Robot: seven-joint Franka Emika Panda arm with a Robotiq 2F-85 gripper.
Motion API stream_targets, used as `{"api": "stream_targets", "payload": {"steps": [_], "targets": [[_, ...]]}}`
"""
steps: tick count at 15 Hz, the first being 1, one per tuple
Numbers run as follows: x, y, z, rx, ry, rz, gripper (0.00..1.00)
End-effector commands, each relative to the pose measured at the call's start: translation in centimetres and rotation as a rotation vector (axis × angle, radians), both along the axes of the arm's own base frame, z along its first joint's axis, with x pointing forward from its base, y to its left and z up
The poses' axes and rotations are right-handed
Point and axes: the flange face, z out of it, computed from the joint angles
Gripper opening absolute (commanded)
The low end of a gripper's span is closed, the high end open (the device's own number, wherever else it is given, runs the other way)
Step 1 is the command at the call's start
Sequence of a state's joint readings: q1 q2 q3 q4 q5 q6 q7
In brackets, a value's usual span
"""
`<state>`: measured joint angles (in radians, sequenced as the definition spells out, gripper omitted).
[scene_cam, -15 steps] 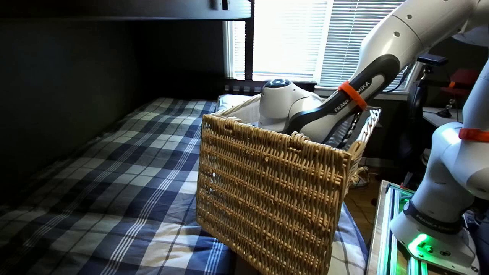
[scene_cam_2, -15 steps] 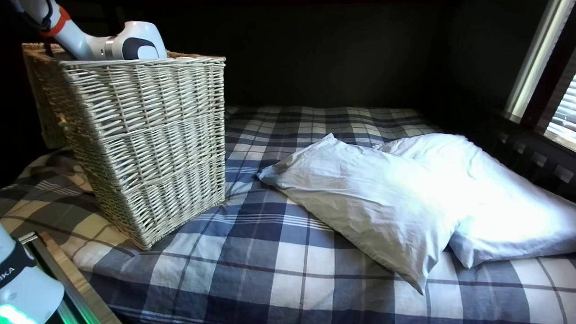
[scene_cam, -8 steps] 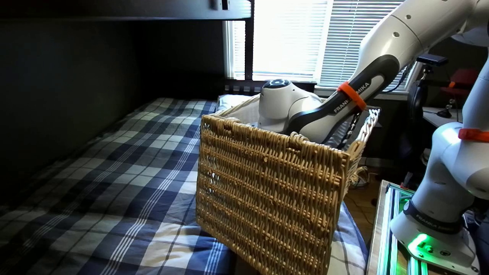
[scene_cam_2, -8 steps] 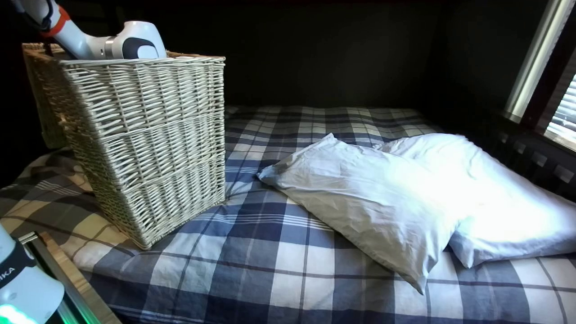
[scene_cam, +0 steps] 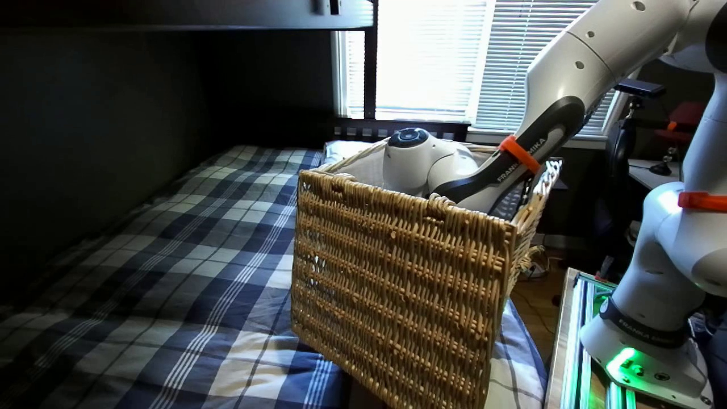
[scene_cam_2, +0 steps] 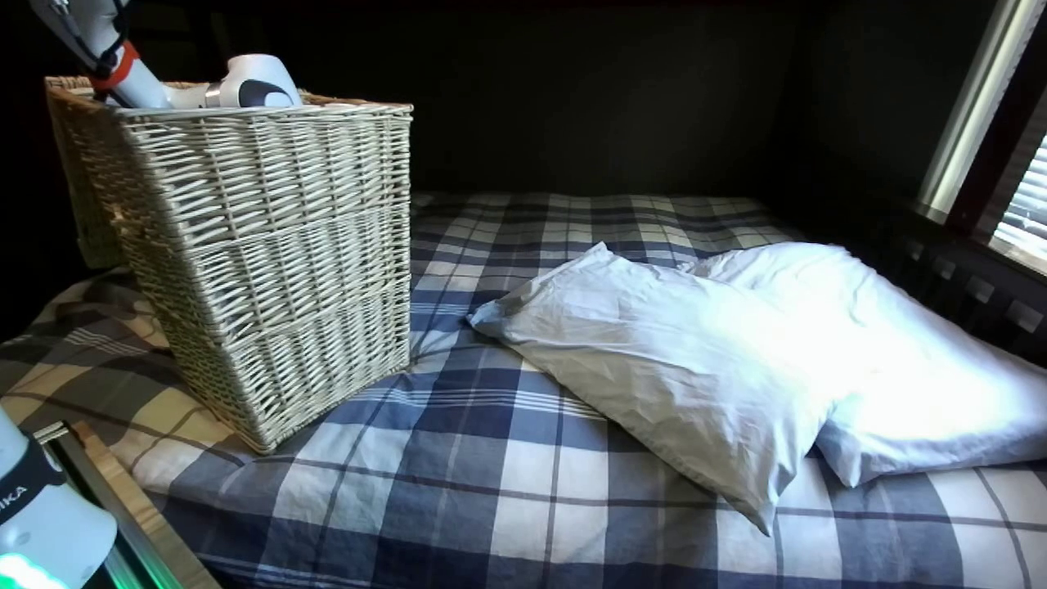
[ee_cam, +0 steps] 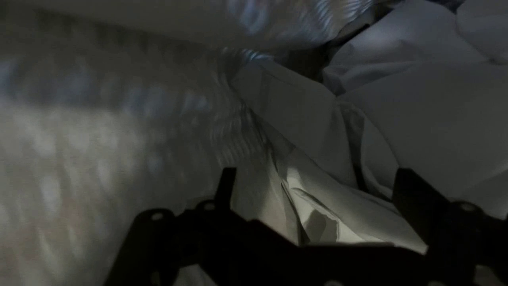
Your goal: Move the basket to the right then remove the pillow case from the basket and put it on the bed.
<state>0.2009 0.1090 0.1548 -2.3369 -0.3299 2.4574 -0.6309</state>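
Observation:
The tan wicker basket (scene_cam: 397, 284) stands on the plaid bed (scene_cam: 199, 250) near its edge; in an exterior view it also shows (scene_cam_2: 286, 245) left of the pillows. My hand is down inside the basket, so its walls hide the gripper in both exterior views. In the wrist view my gripper (ee_cam: 316, 171) is open, its fingers wide apart. A crumpled pale cloth, seemingly the pillow case (ee_cam: 436, 115), lies under and between the fingers and to the right. The basket's pale inner side (ee_cam: 91, 159) fills the left. Whether the fingers touch the cloth I cannot tell.
Two white pillows (scene_cam_2: 654, 352) (scene_cam_2: 932, 384) lie on the bed beside the basket. A dark upper bunk (scene_cam: 187, 14) overhangs the bed. The robot base (scene_cam: 647, 346) stands beside the bed. A window with blinds (scene_cam: 431, 62) is behind.
In the last half second my arm has sunk deeper into the basket and its upper links have shifted. The basket has crept very slightly. The pillows have not moved.

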Motion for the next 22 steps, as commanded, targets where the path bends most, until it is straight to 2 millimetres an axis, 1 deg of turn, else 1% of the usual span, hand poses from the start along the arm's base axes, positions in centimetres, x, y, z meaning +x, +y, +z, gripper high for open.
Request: {"api": "stream_targets", "payload": {"steps": [1,8,16,18,22], "targets": [[1.1,-0.3,-1.6,0.003,-0.021,-0.045,1.00],[2.0,-0.2,-2.3,0.081,-0.067,-0.186,1.00],[2.3,-1.7,-2.1,0.001,-0.177,-0.372,1.00],[2.2,-1.7,-2.4,-0.003,-0.184,-0.375,1.00],[2.0,-1.2,-3.4,-0.092,-0.133,-0.250,1.00]]}}
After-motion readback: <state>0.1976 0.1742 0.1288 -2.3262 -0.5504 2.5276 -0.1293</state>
